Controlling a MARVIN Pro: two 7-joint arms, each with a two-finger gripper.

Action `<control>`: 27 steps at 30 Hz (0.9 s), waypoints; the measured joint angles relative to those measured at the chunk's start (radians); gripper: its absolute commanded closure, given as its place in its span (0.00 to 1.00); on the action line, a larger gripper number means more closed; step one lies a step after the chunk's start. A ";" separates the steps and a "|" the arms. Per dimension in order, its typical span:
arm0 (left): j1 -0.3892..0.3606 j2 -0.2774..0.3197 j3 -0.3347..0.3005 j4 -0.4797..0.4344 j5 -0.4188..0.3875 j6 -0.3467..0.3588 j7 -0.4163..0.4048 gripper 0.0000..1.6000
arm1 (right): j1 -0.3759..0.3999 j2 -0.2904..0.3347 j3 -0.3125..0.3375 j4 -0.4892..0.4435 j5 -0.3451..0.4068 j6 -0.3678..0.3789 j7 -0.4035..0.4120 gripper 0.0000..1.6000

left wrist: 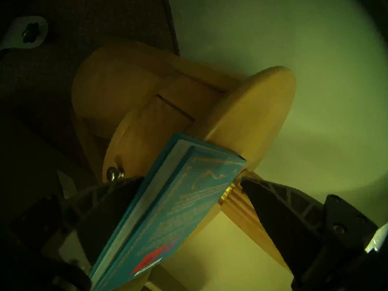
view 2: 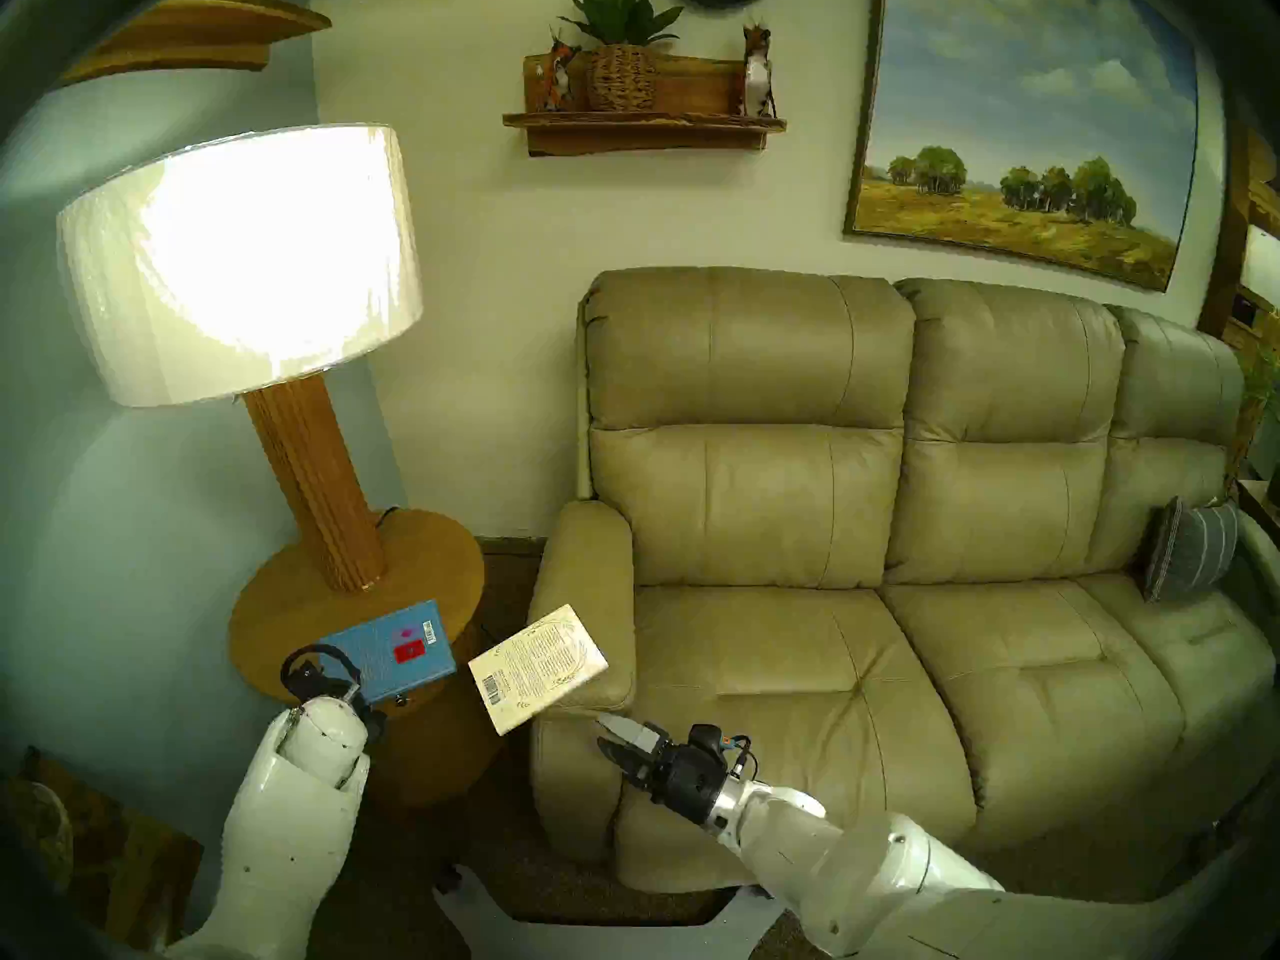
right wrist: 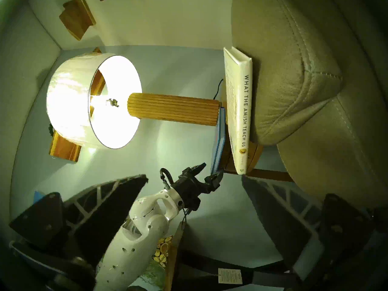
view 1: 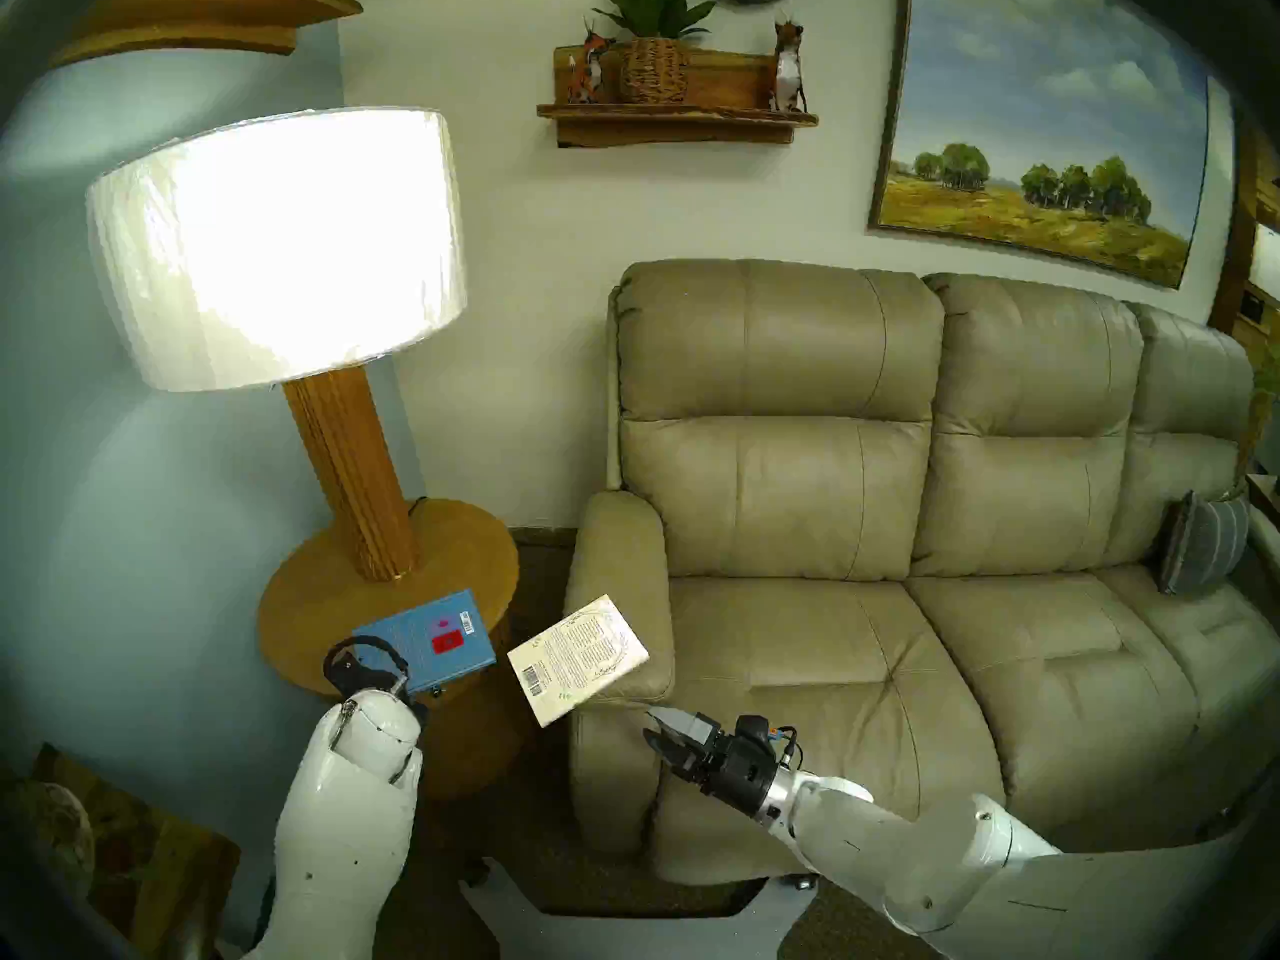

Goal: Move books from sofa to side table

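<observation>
The light-blue book lies flat on the round wooden side table, its near end hanging over the front edge. My left gripper is at that near corner. In the left wrist view the book lies between the spread fingers, with a gap showing. The cream book rests tilted on the sofa's left armrest and overhangs towards the table. My right gripper is open and empty, just below and in front of it. The right wrist view shows the cream book's spine against the armrest.
A lit lamp with a ribbed wooden post stands on the back of the table. The table's drawer knob sits under the blue book. A grey cushion lies on the sofa's far right seat. A wall shelf hangs above.
</observation>
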 measured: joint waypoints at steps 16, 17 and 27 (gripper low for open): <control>0.187 -0.071 0.081 -0.132 0.095 0.014 -0.099 0.00 | 0.002 -0.013 -0.010 0.000 0.016 0.018 -0.007 0.00; 0.205 -0.075 0.096 -0.143 0.113 0.018 -0.116 0.00 | 0.002 -0.013 -0.010 0.000 0.016 0.018 -0.008 0.00; 0.325 -0.075 0.230 -0.191 0.352 0.016 -0.271 0.00 | 0.021 -0.016 -0.008 -0.020 0.018 -0.002 -0.020 0.00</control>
